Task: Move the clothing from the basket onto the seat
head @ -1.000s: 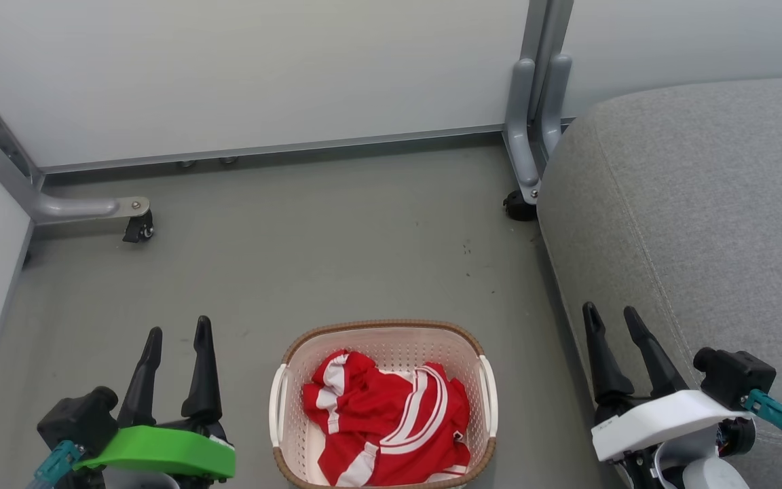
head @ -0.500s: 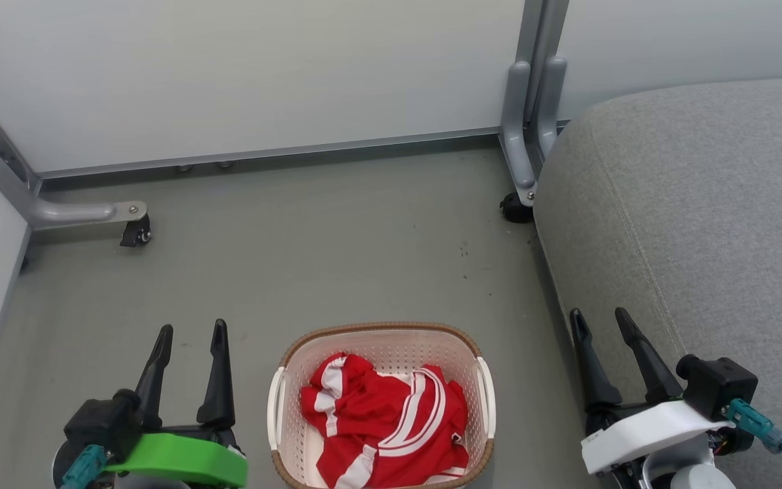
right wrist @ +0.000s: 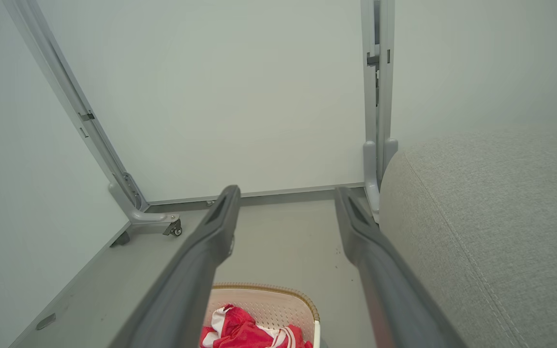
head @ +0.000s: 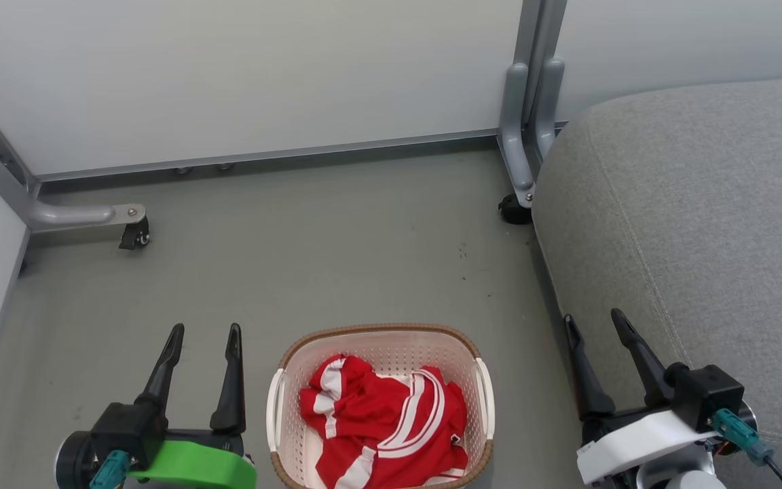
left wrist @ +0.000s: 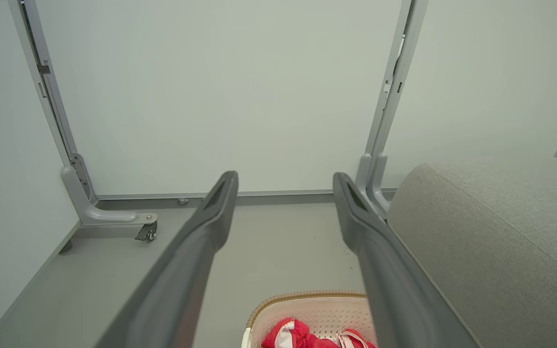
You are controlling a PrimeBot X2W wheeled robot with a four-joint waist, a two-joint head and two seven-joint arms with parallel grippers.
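The cream basket with a brown woven rim stands on the floor at the bottom middle of the head view. Red clothing with white stripes lies crumpled inside it. My left gripper hovers open just left of the basket, holding nothing. My right gripper is open to the basket's right, at the edge of the grey seat. The left wrist view catches the basket rim, the clothing and the seat. In the right wrist view the basket and clothing lie low between my fingers.
Pale partition panels close off the back and left. Their grey metal feet with castors rest on the grey floor. The seat fills the right side.
My left gripper has shifted right, closer to the basket, and my right gripper has drifted left. The head camera has also moved slightly. The clothing lies as before.
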